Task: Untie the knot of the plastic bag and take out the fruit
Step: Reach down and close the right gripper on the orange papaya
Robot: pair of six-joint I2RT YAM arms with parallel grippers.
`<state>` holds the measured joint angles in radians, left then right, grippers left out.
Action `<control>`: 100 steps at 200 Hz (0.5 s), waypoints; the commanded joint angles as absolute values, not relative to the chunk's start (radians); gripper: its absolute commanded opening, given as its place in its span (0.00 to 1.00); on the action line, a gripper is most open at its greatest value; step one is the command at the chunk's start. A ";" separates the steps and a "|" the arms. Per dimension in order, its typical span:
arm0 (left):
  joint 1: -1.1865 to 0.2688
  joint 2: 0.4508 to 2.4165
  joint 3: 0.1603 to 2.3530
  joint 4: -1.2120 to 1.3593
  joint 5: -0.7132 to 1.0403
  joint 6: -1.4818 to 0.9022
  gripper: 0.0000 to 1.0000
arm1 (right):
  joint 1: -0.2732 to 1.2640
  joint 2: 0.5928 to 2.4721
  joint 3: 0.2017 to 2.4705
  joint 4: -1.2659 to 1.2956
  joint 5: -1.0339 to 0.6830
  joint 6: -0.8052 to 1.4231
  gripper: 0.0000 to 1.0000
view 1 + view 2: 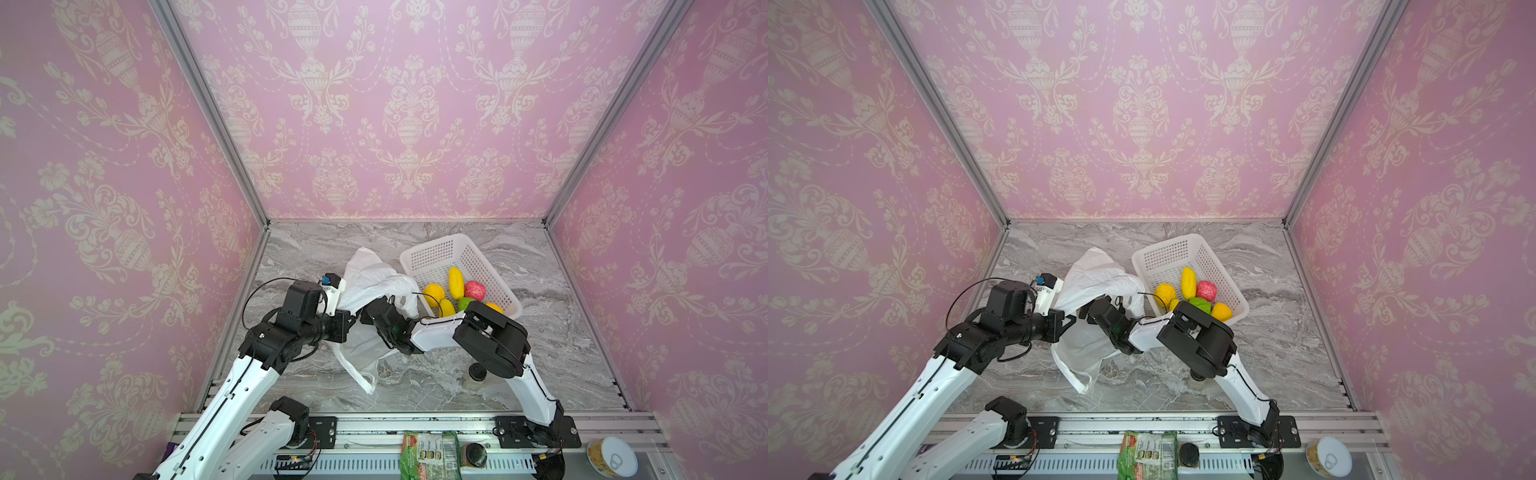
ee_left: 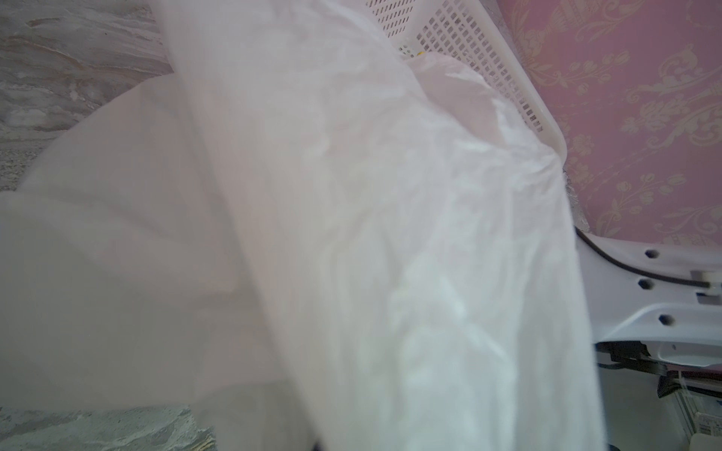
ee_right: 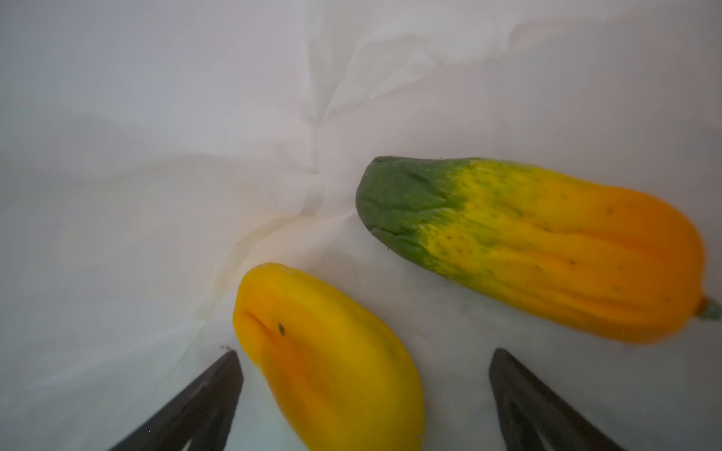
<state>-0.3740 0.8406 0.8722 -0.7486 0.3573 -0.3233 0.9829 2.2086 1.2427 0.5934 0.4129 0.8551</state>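
The plastic bag (image 1: 370, 274) is held by the closed left fingers (image 1: 1068, 321); a yellow fruit (image 3: 332, 367) is seen between the open right fingers (image 3: 203, 402), pointed ahead, toward eleven o'clock.

Plastic bag (image 1: 374, 278) translucent white; basket (image 1: 432, 257) white, pierced in a grid, holding yellow fruit (image 1: 455, 282), pink-red fruit (image 1: 475, 289), green fruit (image 1: 465, 302). At right in the right wrist view, a long fruit (image 3: 547, 246) fades orange to green (dark specks). Tabletop (image 1: 561, 324) veined grey; wallpaper (image 1: 411, 116) pink, cream damask.
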 commanded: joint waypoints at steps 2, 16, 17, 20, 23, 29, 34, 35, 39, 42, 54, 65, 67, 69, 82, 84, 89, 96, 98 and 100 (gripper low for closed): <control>-0.365 0.832 0.885 -0.753 0.376 -0.327 0.00 | 0.976 2.261 1.274 0.651 0.368 0.655 1.00; -0.365 0.832 0.885 -0.753 0.376 -0.327 0.00 | 0.975 2.290 1.302 0.650 0.350 0.613 1.00; -0.365 0.832 0.885 -0.753 0.376 -0.327 0.00 | 0.974 2.291 1.305 0.649 0.349 0.611 1.00; -0.365 0.831 0.885 -0.753 0.376 -0.327 0.00 | 0.975 2.298 1.312 0.649 0.342 0.605 1.00; -0.365 0.831 0.885 -0.753 0.376 -0.328 0.00 | 0.974 2.305 1.316 0.651 0.335 0.604 1.00; -0.365 0.831 0.885 -0.752 0.376 -0.327 0.00 | 0.973 2.317 1.327 0.658 0.319 0.581 1.00; -0.365 0.833 0.885 -0.753 0.376 -0.327 0.00 | 0.973 2.327 1.335 0.663 0.305 0.564 1.00; -0.365 0.833 0.885 -0.753 0.376 -0.328 0.00 | 0.973 2.328 1.336 0.664 0.302 0.561 1.00; -0.365 0.833 0.885 -0.753 0.377 -0.327 0.00 | 0.973 2.336 1.343 0.664 0.295 0.553 1.00; -0.365 0.833 0.885 -0.753 0.377 -0.327 0.00 | 0.973 2.341 1.351 0.662 0.291 0.549 1.00; -0.365 0.834 0.885 -0.753 0.377 -0.327 0.00 | 0.973 2.355 1.371 0.658 0.272 0.532 1.00; -0.365 0.835 0.885 -0.753 0.377 -0.327 0.00 | 0.973 2.363 1.382 0.649 0.270 0.525 0.99; -0.365 0.836 0.885 -0.753 0.377 -0.327 0.00 | 0.973 2.365 1.384 0.649 0.271 0.525 0.98; -0.365 0.835 0.885 -0.754 0.377 -0.327 0.00 | 0.973 2.365 1.385 0.648 0.271 0.524 0.98; -0.365 0.836 0.885 -0.753 0.377 -0.328 0.00 | 0.973 2.368 1.387 0.653 0.268 0.513 0.92; -0.365 0.836 0.885 -0.753 0.377 -0.326 0.00 | 0.973 2.368 1.387 0.653 0.268 0.511 0.90; -0.365 0.836 0.885 -0.753 0.377 -0.327 0.00 | 0.973 2.369 1.385 0.655 0.268 0.509 0.86; -0.365 0.836 0.885 -0.753 0.377 -0.327 0.00 | 0.973 2.365 1.380 0.660 0.267 0.504 0.81; -0.365 0.835 0.885 -0.753 0.377 -0.327 0.00 | 0.974 2.363 1.377 0.662 0.267 0.503 0.79; -0.365 0.836 0.885 -0.753 0.377 -0.327 0.00 | 0.974 2.361 1.374 0.664 0.266 0.501 0.78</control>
